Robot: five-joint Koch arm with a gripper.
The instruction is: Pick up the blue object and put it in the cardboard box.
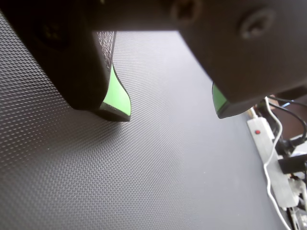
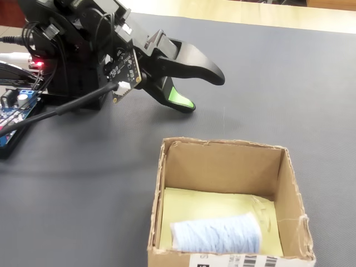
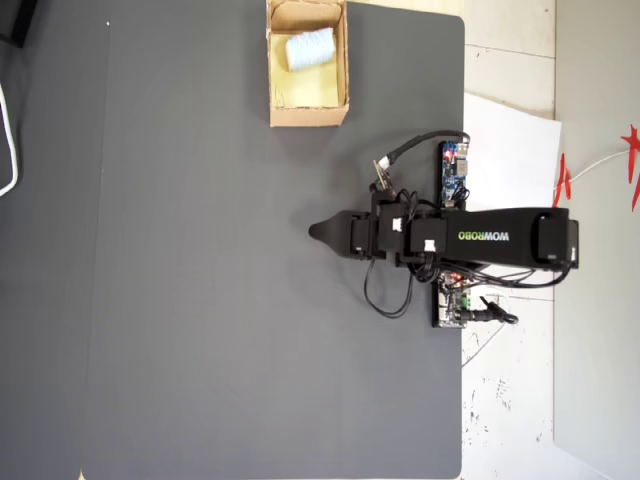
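Already placed: blue object (image 2: 216,234) lies crosswise inside cardboard box (image 2: 290,189), near-right of me in fixed view.
My gripper (image 1: 173,111): jaws apart, holding nothing.

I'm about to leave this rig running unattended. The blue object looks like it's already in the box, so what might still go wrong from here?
1. The gripper hangs open just above the mat; a low sweep might scrape it.
2. The cardboard box looks light and sits loose; a swing that way may shove it, with the blue object inside.
3. Loose cables loop beside the arm and could snag.
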